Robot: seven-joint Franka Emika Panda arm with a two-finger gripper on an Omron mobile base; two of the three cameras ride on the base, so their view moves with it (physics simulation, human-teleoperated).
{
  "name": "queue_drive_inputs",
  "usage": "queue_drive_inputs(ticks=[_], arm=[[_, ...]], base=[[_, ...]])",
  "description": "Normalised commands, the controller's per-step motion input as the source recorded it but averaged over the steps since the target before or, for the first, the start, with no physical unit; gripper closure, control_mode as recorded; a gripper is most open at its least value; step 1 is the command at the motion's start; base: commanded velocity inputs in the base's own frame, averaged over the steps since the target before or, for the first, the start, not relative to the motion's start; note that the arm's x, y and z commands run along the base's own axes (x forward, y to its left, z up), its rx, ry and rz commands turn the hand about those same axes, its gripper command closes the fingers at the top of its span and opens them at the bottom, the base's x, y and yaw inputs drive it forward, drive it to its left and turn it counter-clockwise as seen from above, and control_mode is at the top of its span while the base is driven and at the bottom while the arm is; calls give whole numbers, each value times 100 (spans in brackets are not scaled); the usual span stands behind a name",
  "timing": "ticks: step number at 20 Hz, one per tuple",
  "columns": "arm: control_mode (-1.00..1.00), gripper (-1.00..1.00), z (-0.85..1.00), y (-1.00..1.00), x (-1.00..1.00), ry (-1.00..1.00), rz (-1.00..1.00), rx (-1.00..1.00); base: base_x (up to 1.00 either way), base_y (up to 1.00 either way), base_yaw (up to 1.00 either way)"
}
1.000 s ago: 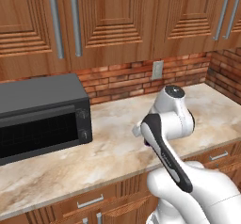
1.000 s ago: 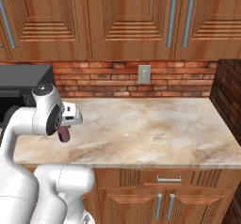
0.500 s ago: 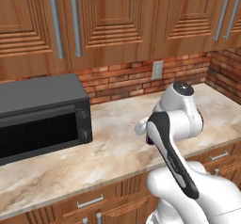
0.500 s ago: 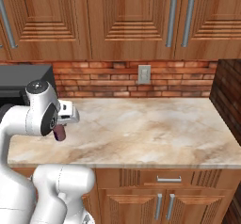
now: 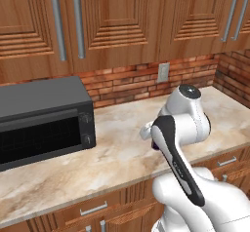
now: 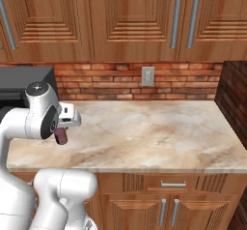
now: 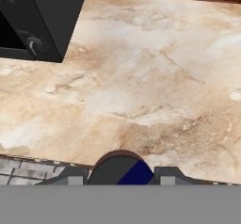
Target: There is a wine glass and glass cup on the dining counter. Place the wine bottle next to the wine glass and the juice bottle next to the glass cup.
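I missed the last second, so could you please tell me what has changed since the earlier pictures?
The arm moved only slightly over the wall counter, carrying the gripper and the small dark purple juice bottle it is shut on. The microwave stayed put; the grip did not change.

We see the juice bottle as a small dark purple body hanging just below the white hand, raised clear of the marbled wall counter, toward its left end. In the hand view we see its rounded dark top with a blue patch between the fingertips.
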Motion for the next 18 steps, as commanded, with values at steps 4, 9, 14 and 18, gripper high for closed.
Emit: queue_drive_inputs(ticks=[4,9,14,18], arm=[[100,100,0,0,0,0,0,0],[100,100,0,0,0,0,0,0],[100,100,0,0,0,0,0,0],[100,100,0,0,0,0,0,0]], base=[[-22,0,0],[-63,0,3],[-50,0,53],[-8,0,100]])
